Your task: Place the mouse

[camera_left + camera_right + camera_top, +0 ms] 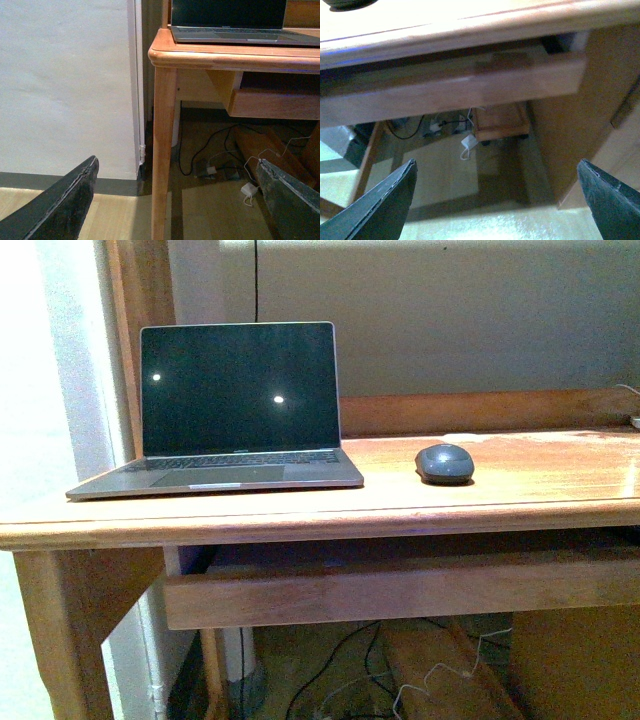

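Observation:
The dark grey domed mouse [444, 462] sits on the wooden desk [520, 495], to the right of the open laptop [235, 410]. A sliver of the mouse shows at the edge of the right wrist view [347, 4]. Neither gripper shows in the front view. My left gripper [177, 200] is open and empty, low beside the desk's left leg [164, 150]. My right gripper [495, 200] is open and empty, below the desk's front edge [470, 30], facing the floor under it.
The laptop's front edge shows in the left wrist view [240, 35]. A drawer rail [400, 590] runs under the desktop. Cables and a white adapter [247, 190] lie on the floor. A white wall [65, 85] stands left of the desk.

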`<state>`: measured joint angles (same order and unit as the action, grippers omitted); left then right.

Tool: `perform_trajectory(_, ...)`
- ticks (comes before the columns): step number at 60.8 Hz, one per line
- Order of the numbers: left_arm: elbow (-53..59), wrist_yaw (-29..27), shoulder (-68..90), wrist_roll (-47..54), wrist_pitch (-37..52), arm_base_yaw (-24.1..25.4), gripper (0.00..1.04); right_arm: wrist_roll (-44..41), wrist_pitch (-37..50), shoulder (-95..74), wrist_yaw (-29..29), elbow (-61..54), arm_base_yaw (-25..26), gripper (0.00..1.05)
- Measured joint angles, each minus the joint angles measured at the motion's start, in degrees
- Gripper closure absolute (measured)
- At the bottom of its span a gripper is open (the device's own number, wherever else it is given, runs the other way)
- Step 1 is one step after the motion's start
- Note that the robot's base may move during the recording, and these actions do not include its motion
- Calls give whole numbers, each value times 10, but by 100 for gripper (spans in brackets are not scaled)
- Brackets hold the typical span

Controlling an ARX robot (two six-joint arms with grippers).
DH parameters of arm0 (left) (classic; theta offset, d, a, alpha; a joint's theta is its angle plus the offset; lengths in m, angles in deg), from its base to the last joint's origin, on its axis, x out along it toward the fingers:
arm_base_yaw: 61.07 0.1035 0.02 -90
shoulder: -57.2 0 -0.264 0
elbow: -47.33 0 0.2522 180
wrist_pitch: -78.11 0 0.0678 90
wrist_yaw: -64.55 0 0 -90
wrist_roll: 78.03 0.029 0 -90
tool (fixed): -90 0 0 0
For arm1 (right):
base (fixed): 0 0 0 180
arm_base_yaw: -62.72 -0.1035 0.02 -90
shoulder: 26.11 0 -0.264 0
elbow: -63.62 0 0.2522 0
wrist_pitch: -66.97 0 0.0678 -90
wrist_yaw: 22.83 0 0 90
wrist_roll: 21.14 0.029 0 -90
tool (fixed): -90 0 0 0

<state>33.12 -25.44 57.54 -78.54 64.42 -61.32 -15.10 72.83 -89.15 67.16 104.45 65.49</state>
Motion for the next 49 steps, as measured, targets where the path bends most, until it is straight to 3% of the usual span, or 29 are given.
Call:
perform_trajectory(14, 0, 0, 0, 0, 0, 0, 8, 27, -244, 369, 173, -120, 153, 7)
perform_trajectory(17, 0, 0, 0, 0, 0, 0, 8, 36, -290, 441, 187, -134, 171, 7)
perform_trajectory(24, 0, 0, 0, 0, 0, 0, 8, 51, -295, 516, 183, -162, 160, 9)
perform_trajectory(29, 0, -1, 0, 0, 0, 0, 8, 0, -208, 570, 118, -228, 112, 23)
perform_trajectory(35, 0, 0, 0, 0, 0, 0, 8, -39, -199, 623, 13, -262, -6, 44)
perform_trajectory(42, 0, 0, 0, 0, 0, 0, 8, -52, -198, 627, 4, -262, -24, 72)
perform_trajectory(49, 0, 0, 0, 0, 0, 0, 8, -55, -198, 627, 2, -262, -25, 91)
